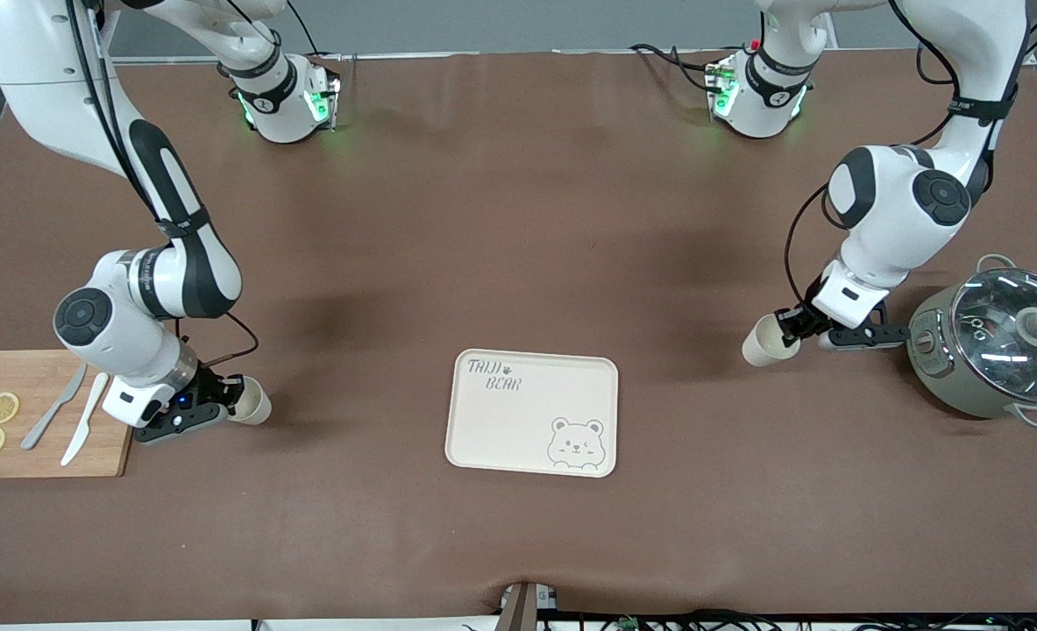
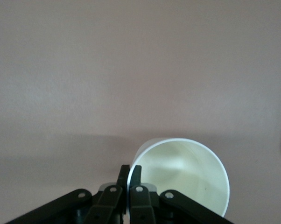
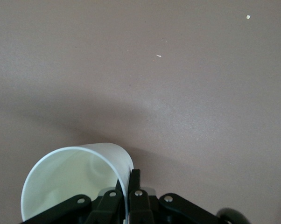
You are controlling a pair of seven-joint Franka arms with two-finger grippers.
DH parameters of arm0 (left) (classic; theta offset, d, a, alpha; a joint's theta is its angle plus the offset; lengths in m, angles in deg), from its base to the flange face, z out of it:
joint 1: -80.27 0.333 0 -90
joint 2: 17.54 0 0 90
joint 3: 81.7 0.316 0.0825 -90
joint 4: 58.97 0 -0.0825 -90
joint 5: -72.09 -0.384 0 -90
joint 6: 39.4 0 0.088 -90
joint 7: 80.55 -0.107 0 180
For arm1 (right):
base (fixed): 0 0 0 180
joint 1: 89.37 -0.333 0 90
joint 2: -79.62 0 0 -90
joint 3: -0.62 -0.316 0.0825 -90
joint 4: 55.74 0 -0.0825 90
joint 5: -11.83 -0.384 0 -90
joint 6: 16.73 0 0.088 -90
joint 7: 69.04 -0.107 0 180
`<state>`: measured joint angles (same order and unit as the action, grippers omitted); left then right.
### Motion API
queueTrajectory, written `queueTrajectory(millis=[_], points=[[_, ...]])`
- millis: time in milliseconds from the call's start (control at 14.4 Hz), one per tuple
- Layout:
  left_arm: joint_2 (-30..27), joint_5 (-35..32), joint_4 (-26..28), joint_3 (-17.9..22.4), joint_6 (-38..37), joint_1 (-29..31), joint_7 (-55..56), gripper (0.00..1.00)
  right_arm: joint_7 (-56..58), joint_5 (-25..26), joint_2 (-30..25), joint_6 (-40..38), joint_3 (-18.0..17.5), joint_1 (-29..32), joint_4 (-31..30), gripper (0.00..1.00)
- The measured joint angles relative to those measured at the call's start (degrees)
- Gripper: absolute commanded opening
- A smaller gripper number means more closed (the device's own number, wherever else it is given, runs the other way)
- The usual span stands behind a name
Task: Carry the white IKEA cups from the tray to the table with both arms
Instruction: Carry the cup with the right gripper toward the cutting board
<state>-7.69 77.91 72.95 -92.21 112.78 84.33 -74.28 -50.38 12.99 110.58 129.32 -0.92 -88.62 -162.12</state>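
front view shows the tray [image 1: 531, 412] bare, the left gripper [image 1: 790, 331] and right gripper [image 1: 230, 405] each pinching a white cup [image 1: 768, 342] [image 1: 252, 401] by its rim over the table [image 1: 518, 245] toward its own end, so setting down and releasing likely comes next.

A robot lab staged as a kitchen: two white arms [image 1: 159, 263] with green-lit bases [image 1: 286, 105] are bolted to a brown-covered table [image 1: 518, 228], cables trail along its edge, and a cutting board [image 1: 40, 412], a glass-lidded cooker [image 1: 996, 355] and a bear tray [image 1: 531, 412] serve as props
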Motion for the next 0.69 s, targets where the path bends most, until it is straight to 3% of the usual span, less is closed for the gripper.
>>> queueTrajectory(millis=[485,554,623,693], points=[[1.18,-0.41,1.30,0.00,-1.03,0.01,-0.06,0.00,0.04,0.00,1.85,4.40,-0.03,0.12,-1.22,0.00],[1.40,-0.41,1.39,0.00,-1.38,0.01,-0.06,0.00,0.04,0.00,1.86,4.43,-0.04,0.12,-1.22,0.46],[1.72,-0.41,1.46,0.00,-1.46,0.01,-0.06,0.00,0.04,0.00,1.86,4.44,-0.05,0.12,-1.22,0.99],[2.04,-0.41,1.47,0.00,-1.46,0.02,-0.06,0.00,0.03,0.00,1.85,4.50,-0.06,0.12,-1.18,1.00]])
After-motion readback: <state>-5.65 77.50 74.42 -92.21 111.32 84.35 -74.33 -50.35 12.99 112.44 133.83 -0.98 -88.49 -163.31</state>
